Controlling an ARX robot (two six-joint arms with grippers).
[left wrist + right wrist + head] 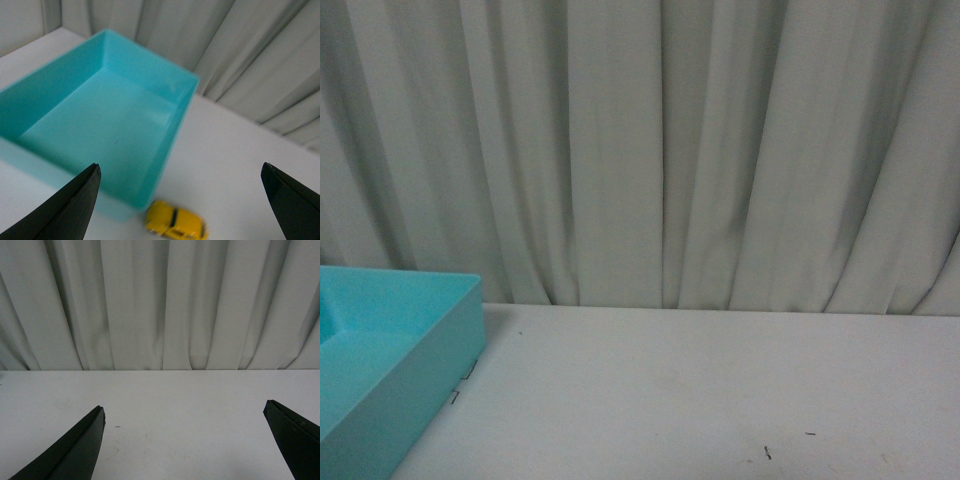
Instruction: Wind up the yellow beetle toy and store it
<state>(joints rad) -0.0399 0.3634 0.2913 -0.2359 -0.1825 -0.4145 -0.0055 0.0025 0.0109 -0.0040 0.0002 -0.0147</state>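
The yellow beetle toy [176, 226] sits on its wheels on the white bench [720, 380], outside the teal bin [420, 350] and just beside the bin's outer wall near one corner; whether the toy touches that wall cannot be told, since the car is slightly blurred in the left wrist view, the only view that shows it. The left gripper [180, 167] hangs above the bench with its two dark fingers [70, 210] spread wide and nothing between them, and seen from its wrist camera the toy lies in the gap between them, with the bin's open top and pale blue floor beyond it. The right gripper [184, 406] is likewise spread wide and holds nothing, its fingers [75, 450] framing a bare stretch of white bench that runs to the foot of a pleated pale curtain [620, 150]. In the front view neither arm shows; the bin stands at the left side of the bench, only its right part in frame, the curtain hangs behind the bench's far edge, and a few small dark specks [767, 452] mark the surface toward the right
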